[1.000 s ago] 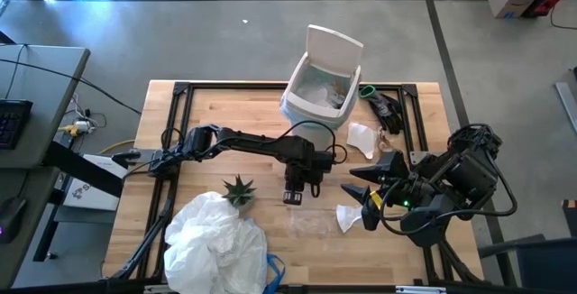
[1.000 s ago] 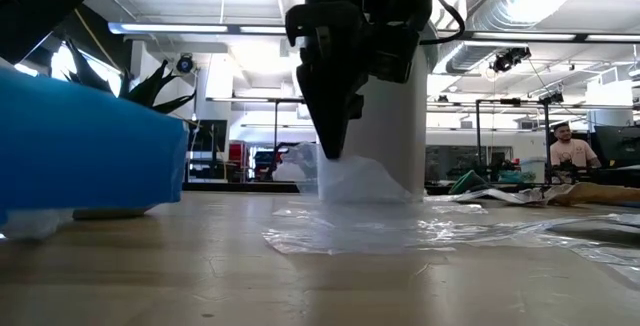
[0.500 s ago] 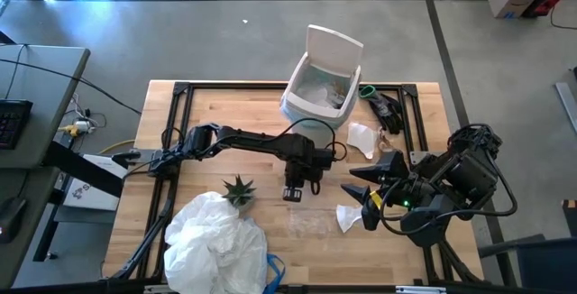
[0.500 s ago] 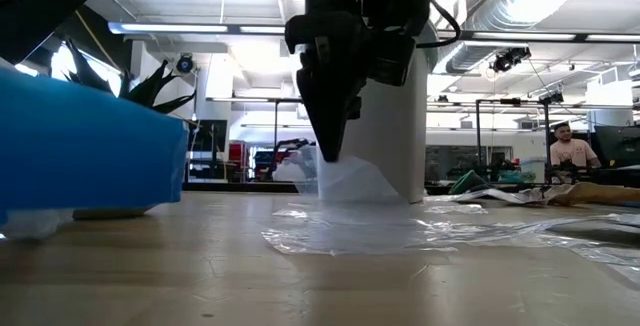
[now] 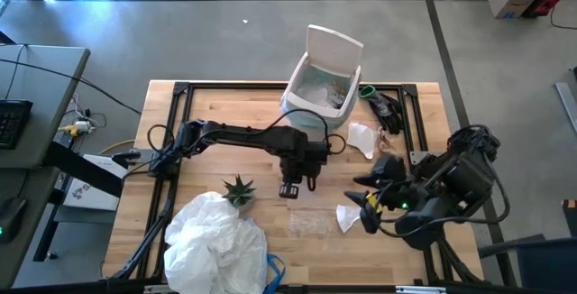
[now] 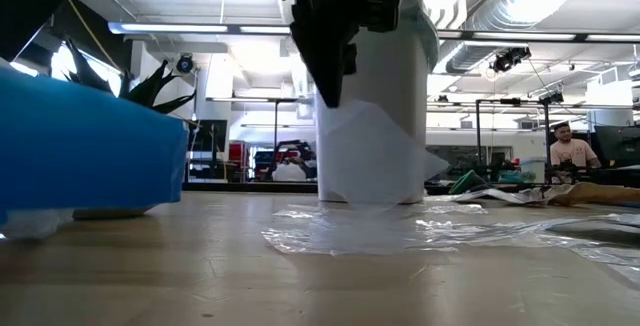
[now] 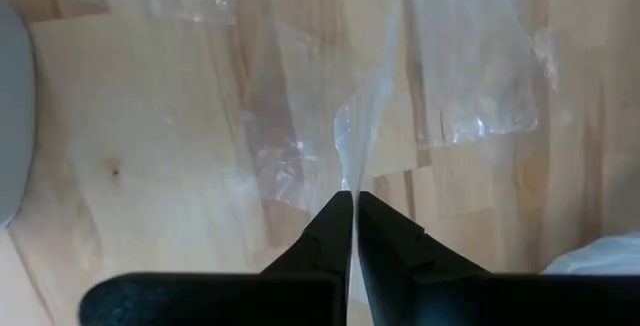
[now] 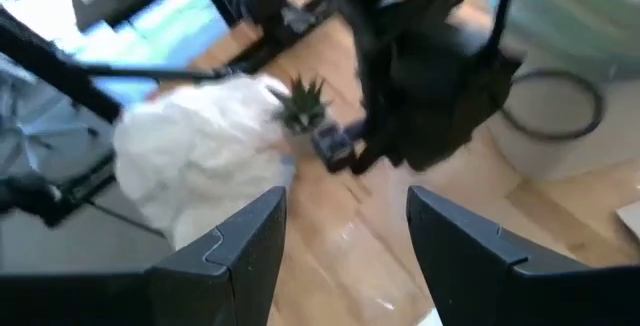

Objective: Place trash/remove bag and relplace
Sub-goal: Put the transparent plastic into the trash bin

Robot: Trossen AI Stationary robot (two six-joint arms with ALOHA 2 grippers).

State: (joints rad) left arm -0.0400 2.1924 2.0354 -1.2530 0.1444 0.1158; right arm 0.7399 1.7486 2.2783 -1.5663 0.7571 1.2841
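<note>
Slippage is the main risk: the left end effector (image 7: 354, 198), near the worktop (image 5: 207, 114) centre, is clenched on a thin, clear, crinkly wrapper (image 7: 340, 116) that could slide free on the way to the white bin (image 5: 320, 87) at 12 o'clock. The right end effector (image 5: 367, 195), at 4 o'clock, is moving with fingers spread, empty.

A light wooden table (image 5: 216, 114) carries a white bin (image 5: 317, 91), a small spiky plant (image 5: 239, 188), a big crumpled white bag (image 5: 215, 244), white paper scraps (image 5: 348, 216) and, seemingly, clear plastic wrappers (image 5: 308, 225).
</note>
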